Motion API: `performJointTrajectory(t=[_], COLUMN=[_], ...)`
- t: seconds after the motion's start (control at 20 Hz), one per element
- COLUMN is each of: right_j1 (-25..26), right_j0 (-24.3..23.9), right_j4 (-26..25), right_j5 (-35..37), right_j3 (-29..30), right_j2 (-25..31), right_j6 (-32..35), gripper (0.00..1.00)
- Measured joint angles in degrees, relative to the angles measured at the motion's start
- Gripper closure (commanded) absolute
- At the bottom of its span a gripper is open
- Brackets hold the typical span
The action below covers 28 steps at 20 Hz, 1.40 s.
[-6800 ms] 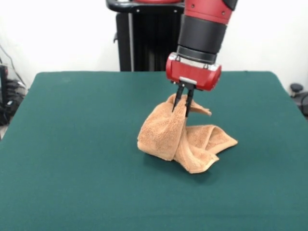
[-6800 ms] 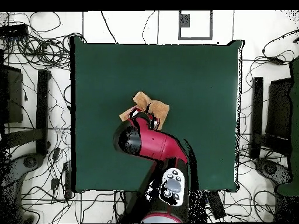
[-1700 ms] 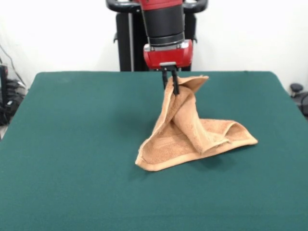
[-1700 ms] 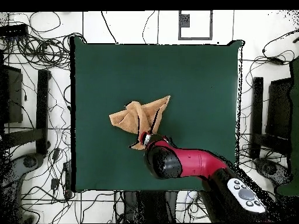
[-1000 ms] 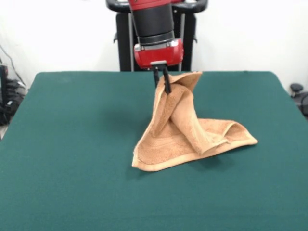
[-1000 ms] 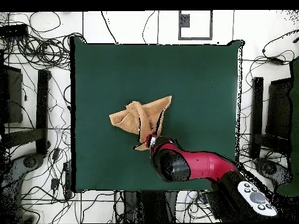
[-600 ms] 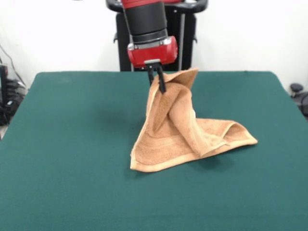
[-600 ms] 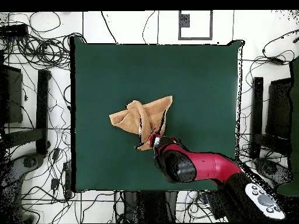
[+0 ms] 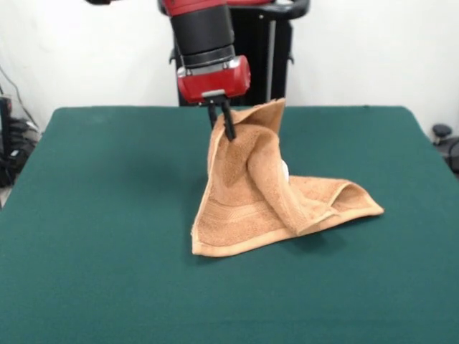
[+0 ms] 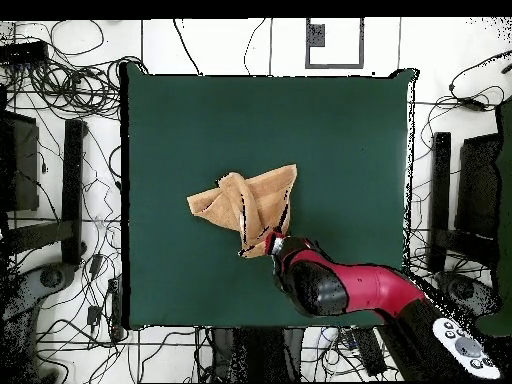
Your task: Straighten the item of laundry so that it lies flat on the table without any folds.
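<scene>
The orange-tan towel (image 9: 262,193) stands in a tent shape on the green table (image 9: 107,236), with one corner lifted. My gripper (image 9: 224,123) is shut on that raised corner and holds it above the table. The towel's lower edge rests on the felt at the front left, and a folded flap stretches out to the right (image 9: 351,201). A bit of white tag (image 9: 285,170) shows behind a fold. In the overhead view the towel (image 10: 245,205) lies near the table's middle, and the gripper (image 10: 271,243) is at its lower edge, by the red arm.
The red and black arm (image 10: 350,290) reaches in from the lower right of the overhead view. Cables and stands (image 10: 70,180) lie beyond the table's edges. The robot's black pedestal (image 9: 265,64) stands behind the far edge.
The gripper has moved to the left in the front view with the towel corner in it. The lifted part of the towel has spread wider and its front-left edge has shifted left.
</scene>
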Motion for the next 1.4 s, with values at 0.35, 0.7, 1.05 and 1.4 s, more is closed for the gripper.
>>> performJointTrajectory(t=[0.35, 0.7, 1.05, 1.4], right_j1=[2.4, 4.3, 6.4, 8.9], right_j0=[-2.9, -5.6, -9.4, -14.5], right_j4=[-1.9, -3.4, -4.5, -5.9], right_j5=[0.0, 0.8, 3.3, 7.2], right_j3=[0.0, 0.0, 0.0, 0.0], right_j2=[1.2, 2.8, 5.2, 8.2], right_j6=[0.0, 0.0, 0.0, 0.0], gripper=[1.00, 1.00, 1.00, 1.00])
